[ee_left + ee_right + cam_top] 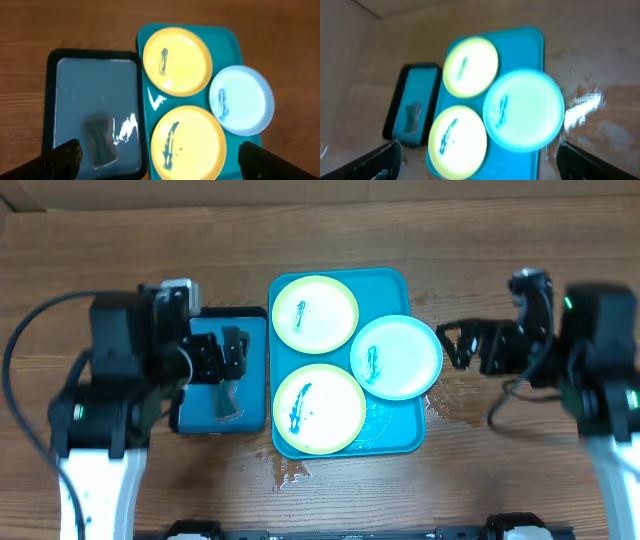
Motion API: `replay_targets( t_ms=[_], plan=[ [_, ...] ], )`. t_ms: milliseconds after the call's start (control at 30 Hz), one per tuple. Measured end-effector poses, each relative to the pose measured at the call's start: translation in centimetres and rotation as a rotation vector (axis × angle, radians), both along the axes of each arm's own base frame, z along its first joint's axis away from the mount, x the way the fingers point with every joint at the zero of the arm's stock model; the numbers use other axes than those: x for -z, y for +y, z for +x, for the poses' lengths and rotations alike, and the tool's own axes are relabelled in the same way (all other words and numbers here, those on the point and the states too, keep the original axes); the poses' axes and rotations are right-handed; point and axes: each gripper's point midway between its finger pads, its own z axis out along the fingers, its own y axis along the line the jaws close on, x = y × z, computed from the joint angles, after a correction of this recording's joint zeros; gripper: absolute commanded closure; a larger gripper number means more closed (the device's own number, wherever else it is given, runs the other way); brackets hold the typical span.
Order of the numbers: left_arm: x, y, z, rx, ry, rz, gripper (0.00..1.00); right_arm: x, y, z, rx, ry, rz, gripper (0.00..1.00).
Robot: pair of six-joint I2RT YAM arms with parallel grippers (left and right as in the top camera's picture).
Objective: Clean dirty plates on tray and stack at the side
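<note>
1. Worktop (450, 240): wood surface. The teal tray (392, 284) lies at the centre, with its long sides running from the far edge to the near edge.

2. Plates, all three on the teal tray:
- Far yellow-green plate (315, 314): far-left part of the tray. It has a dark blue streak left of its centre.
- Near yellow-green plate (319, 409): near-left part of the tray. It has a longer dark blue streak on its left half.
- Light-blue plate (396, 357): right side of the tray, overhanging the right rim. It has a dark blue streak on its left half. It sits just beside both yellow-green plates.

3. Black-rimmed blue tray (256, 375): just beside the teal tray, toward the left edge. A dark object (100, 140) lies in its near part; what it is cannot be told.

4. Left tool (236, 355): above the black-rimmed tray, released, fingers spread wide and holding nothing.

5. Right tool (452, 345): above bare worktop toward the right edge, near the light-blue plate. It is released and holds nothing.

6. Wet patches (290, 470): on the worktop at the teal tray's near-left corner and along its right side.
</note>
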Motion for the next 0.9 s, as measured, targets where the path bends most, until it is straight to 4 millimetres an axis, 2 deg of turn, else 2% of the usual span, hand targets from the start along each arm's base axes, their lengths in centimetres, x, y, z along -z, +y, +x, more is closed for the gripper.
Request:
replay_targets(
  t_ms=[100, 133, 200, 267, 400, 500, 600, 667, 800, 900],
  plan=[
    [1.9, -0.2, 0.6, 0.015, 0.087, 0.004, 0.0, 2.1, 0.8, 1.3, -0.031, 0.111, 0.035, 0.02],
    [2.8, -0.2, 0.4, 0.019, 0.13, 0.004, 0.0, 3.1, 1.3, 1.6, -0.046, 0.158, 0.052, 0.07],
    [4.4, -0.3, 0.2, 0.021, 0.211, 0.004, 0.0, 5.0, 2.2, 1.9, -0.072, 0.241, 0.071, 0.08],
    [5.7, -0.2, -0.2, 0.021, 0.28, 0.006, 0.0, 7.2, 3.9, 1.8, -0.121, 0.318, 0.052, 0.08],
    [7.0, 0.6, -0.7, -0.037, 0.358, 0.019, 0.0, 12.2, 8.5, 0.0, -0.215, 0.445, -0.092, 0.09],
    [7.2, 2.0, -0.9, -0.129, 0.384, 0.022, 0.0, 16.2, 10.3, -2.3, -0.227, 0.517, -0.252, 0.21],
    [7.3, 2.9, -0.9, -0.18, 0.393, 0.027, 0.0, 19.6, 10.8, -3.1, -0.207, 0.533, -0.327, 0.36],
    [7.4, 3.2, -1.0, -0.197, 0.397, 0.041, 0.0, 21.6, 10.7, -3.4, -0.194, 0.532, -0.346, 0.49],
    [7.5, 4.1, -0.6, -0.24, 0.384, 0.076, 0.0, 25.2, 10.5, -4.2, -0.185, 0.54, -0.344, 0.5],
    [7.8, 4.6, 0.0, -0.26, 0.363, 0.091, 0.0, 25.6, 11.2, -4.2, -0.231, 0.522, -0.315, 0.47]
  ],
)
